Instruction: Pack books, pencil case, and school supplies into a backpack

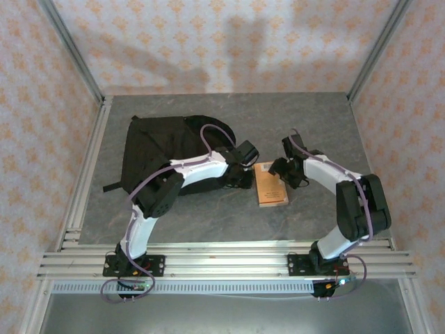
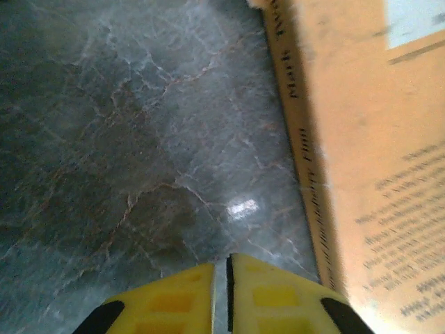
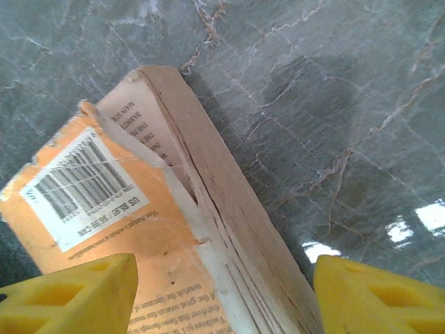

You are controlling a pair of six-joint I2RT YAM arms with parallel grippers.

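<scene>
An orange-covered paperback book point(image 1: 271, 184) lies flat on the grey table, back cover up, with a barcode label. The black backpack point(image 1: 156, 149) lies at the back left. My left gripper point(image 1: 250, 164) is shut and empty, low over the table just left of the book's spine point(image 2: 295, 132); its tips point(image 2: 222, 268) are nearly touching. My right gripper point(image 1: 281, 169) is open at the book's far right corner; its fingers point(image 3: 76, 292) straddle the book's page edge point(image 3: 229, 229) without touching it. The other books, the pencil case and the small supplies are out of view.
The grey marbled table point(image 1: 208, 209) is walled by patterned panels with aluminium rails on the left and front edges. The left arm reaches across the front of the backpack. Bare table lies in front of the book and to its right.
</scene>
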